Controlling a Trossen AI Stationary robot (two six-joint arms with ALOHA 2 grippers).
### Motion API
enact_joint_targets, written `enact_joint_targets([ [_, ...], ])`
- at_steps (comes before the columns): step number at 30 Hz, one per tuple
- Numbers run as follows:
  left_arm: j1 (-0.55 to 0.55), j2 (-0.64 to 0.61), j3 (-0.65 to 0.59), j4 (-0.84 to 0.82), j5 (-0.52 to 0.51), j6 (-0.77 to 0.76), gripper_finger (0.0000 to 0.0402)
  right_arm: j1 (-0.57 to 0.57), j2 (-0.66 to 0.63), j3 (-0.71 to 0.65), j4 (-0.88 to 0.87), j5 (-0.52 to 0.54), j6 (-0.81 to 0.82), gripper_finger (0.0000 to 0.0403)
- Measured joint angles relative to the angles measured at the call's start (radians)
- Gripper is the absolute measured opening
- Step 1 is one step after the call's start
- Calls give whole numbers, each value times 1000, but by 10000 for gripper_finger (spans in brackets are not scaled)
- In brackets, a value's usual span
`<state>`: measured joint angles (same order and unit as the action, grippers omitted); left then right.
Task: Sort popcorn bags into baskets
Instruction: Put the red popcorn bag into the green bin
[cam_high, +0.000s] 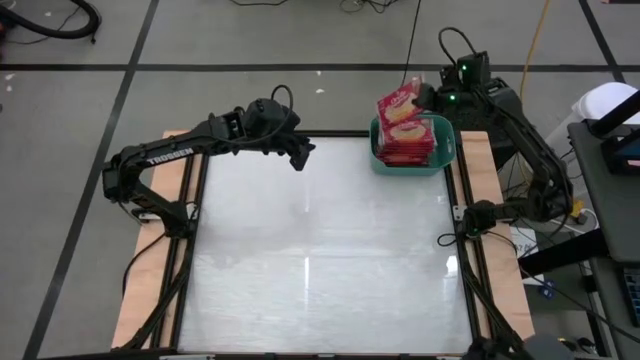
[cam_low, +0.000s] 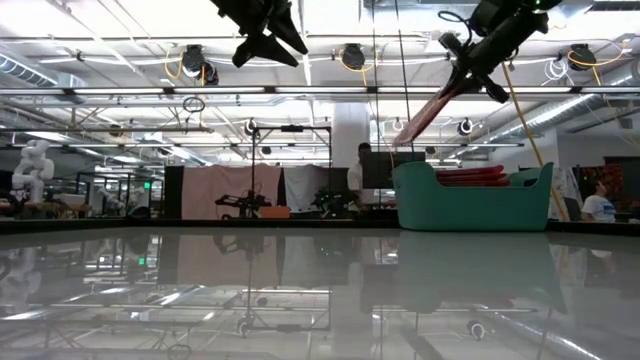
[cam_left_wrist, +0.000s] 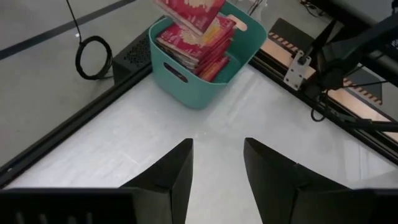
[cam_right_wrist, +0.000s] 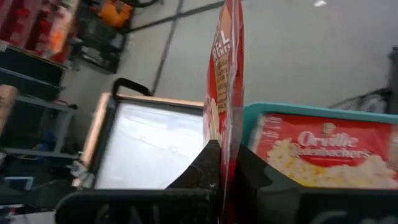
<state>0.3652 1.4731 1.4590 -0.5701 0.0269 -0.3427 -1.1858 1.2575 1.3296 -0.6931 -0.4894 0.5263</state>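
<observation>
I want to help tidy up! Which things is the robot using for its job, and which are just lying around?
For the job:
- held popcorn bag, pinched in the right gripper above the tub
- popcorn bags stacked inside
- teal basket at the table's far right corner

Just lying about:
- left gripper, open, empty, waiting over the table
- black cable loop on the floor

The held popcorn bag (cam_left_wrist: 189, 12) is cut off by the top edge in the left wrist view. In the low view, the teal basket (cam_low: 470, 205) wall hides most of the stacked popcorn bags (cam_low: 470, 177) at right.
</observation>
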Motion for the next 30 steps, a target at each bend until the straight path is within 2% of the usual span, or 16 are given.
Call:
enact_joint_targets([
  [12,-26,0,0,-2,1,-11,145,0,17,-91,-20,75,-30,6],
  [21,-41,0,0,-2,2,-16,145,0,16,-191,110,78,-40,6],
  [25,-40,0,0,-2,1,-34,145,-6,16,-199,95,147,-65,9],
  [30,-40,0,0,-2,1,-33,145,-19,16,-199,66,227,-111,33],
])
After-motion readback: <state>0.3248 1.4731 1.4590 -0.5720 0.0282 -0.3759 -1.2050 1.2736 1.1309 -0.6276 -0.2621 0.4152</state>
